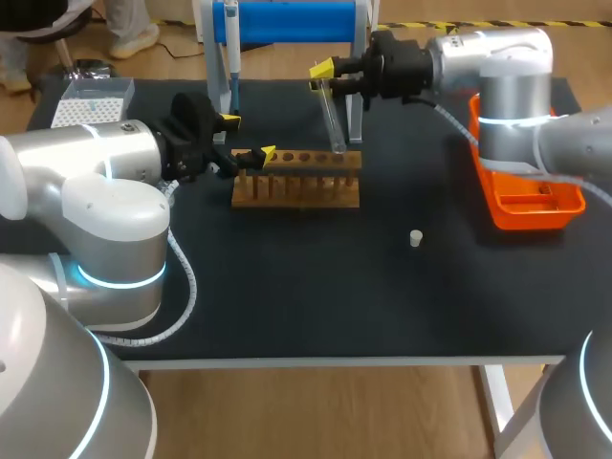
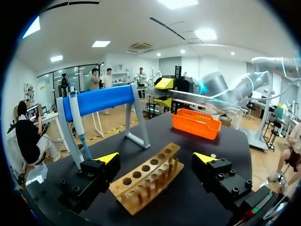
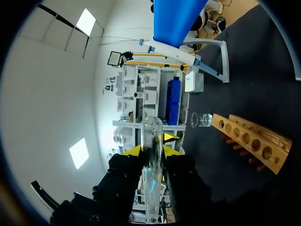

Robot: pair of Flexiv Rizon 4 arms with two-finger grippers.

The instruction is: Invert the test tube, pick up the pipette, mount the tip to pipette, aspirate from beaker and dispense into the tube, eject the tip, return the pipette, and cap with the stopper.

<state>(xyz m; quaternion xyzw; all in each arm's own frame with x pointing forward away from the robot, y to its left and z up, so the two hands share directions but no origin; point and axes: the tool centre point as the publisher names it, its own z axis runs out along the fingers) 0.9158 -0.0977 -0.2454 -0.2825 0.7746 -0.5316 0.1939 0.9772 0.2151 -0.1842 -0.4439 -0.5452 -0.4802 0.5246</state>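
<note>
My right gripper [image 1: 323, 75] is shut on a clear test tube [image 1: 334, 122], held nearly level, well above the wooden rack [image 1: 296, 180]. In the right wrist view the tube [image 3: 152, 141] is between the fingers, with the rack [image 3: 249, 139] and a small glass beaker [image 3: 202, 119] beyond it. My left gripper [image 1: 247, 137] is open at the rack's left end, and the rack [image 2: 148, 176] lies below and beyond its fingers. The pipette [image 1: 232, 57] hangs on the blue stand [image 1: 287, 19]. A small white stopper [image 1: 416, 238] lies on the mat.
An orange tray [image 1: 528, 201] sits at the right edge under my right arm. A tip box [image 1: 91, 100] stands at the far left corner. The table's front edge runs well in front of the stopper.
</note>
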